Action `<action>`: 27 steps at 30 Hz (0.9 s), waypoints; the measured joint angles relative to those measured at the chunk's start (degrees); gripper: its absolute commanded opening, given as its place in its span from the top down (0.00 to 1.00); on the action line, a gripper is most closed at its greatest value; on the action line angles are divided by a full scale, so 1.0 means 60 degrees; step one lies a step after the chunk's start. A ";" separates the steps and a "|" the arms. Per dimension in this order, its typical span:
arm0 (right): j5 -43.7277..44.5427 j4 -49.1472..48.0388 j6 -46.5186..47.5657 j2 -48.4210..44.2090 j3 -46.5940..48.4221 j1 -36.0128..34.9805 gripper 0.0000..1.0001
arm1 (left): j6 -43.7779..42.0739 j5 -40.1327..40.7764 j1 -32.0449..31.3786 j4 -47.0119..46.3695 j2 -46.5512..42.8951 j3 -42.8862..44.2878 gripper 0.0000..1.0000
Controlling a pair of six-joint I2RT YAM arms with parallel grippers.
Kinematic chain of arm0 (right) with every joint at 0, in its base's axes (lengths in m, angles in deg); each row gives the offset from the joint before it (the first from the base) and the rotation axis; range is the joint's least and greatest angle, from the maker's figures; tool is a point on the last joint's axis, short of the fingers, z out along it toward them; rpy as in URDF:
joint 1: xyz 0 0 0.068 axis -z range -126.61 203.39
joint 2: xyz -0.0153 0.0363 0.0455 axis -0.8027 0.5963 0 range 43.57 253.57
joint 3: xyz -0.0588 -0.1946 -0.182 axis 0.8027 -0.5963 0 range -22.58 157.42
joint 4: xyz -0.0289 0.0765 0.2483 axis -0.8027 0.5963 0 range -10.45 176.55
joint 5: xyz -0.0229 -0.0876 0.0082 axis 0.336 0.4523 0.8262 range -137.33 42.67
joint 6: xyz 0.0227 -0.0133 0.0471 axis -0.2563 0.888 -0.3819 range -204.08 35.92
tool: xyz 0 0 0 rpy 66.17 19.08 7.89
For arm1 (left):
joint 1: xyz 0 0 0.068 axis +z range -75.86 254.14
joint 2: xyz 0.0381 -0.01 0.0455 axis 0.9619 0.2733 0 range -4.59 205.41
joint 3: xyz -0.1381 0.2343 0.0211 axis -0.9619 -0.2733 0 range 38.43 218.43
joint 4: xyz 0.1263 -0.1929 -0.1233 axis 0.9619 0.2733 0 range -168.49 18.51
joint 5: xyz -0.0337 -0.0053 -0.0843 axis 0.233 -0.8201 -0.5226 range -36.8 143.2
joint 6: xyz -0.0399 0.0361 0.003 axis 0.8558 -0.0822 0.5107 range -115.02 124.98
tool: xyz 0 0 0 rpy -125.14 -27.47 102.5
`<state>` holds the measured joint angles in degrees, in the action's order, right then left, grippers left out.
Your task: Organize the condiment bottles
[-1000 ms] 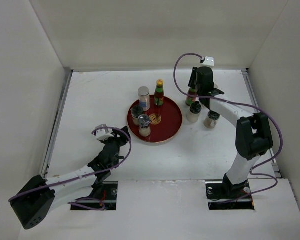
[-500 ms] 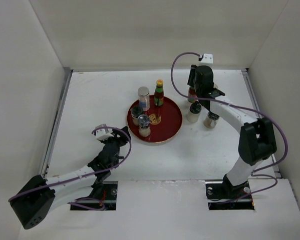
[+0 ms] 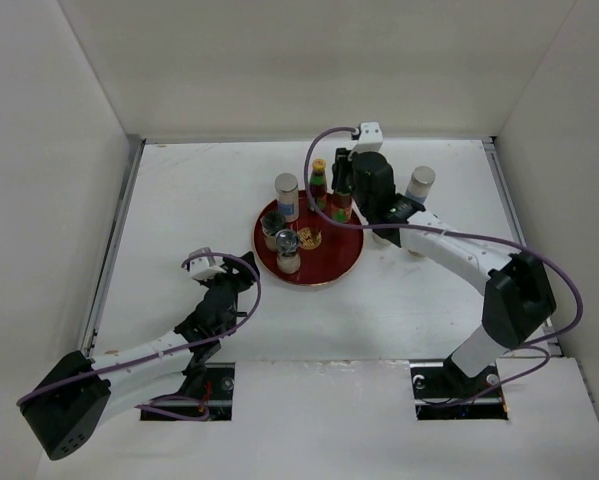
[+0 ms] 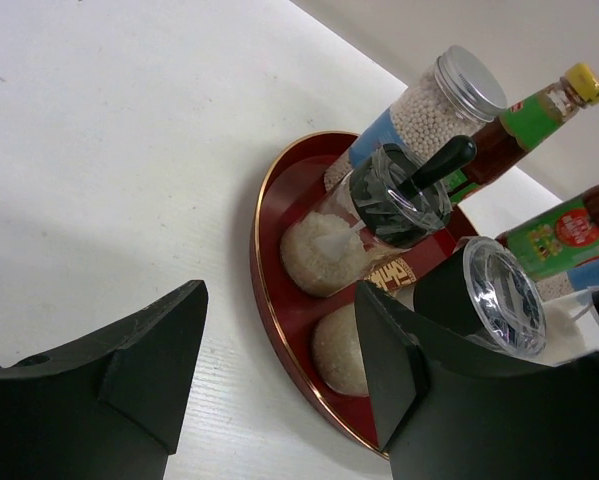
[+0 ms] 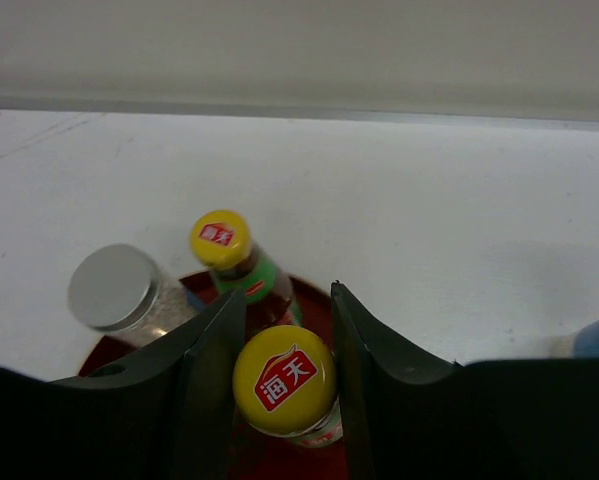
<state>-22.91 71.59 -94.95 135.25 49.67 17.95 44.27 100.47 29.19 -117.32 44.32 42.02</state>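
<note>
The right claw (image 5: 285,325) was pinching a slim sauce bottle (image 5: 284,382) just below its yellow cap, holding it upright over the back-right part of the red plate (image 3: 327,268). A second sauce bottle (image 5: 224,243) stood just beside it, with a silver-lidded shaker (image 5: 111,288) further left. Whether the held bottle's base had reached the plate could not be told.

The step in hand looked like setting it down. Doing that well would call for a slow, straight descent onto a bare patch, with the bottle kept vertical so that the fingers (image 5: 211,350) did not brush the neighbour. The claw should spread only once the base sat flat, then lift straight up.

The left claw (image 4: 279,335) was spread and empty near the plate's front-left rim. Another silver-lidded shaker (image 3: 419,183) waited on the worktop (image 3: 199,200) to the right.
</note>
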 measured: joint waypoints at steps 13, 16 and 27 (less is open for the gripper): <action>-0.0361 -0.0240 -0.0550 0.1406 0.0135 -0.1224 0.67 | 0.0000 -0.0087 -0.0011 0.0000 -0.0055 0.0000 0.41; -0.0404 -0.0459 -0.0623 0.1563 0.0237 -0.1304 0.66 | 0.0000 -0.0095 -0.0015 0.0000 -0.0051 0.0000 0.41; -0.0455 -0.1206 -0.0805 0.1807 0.0328 -0.1490 0.33 | 0.0007 -0.0098 -0.0033 0.0000 0.0000 0.0000 0.41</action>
<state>-25.64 64.35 -99.78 146.09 51.63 9.01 44.32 99.88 28.99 -117.32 44.32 42.02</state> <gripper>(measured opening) 0.617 0.588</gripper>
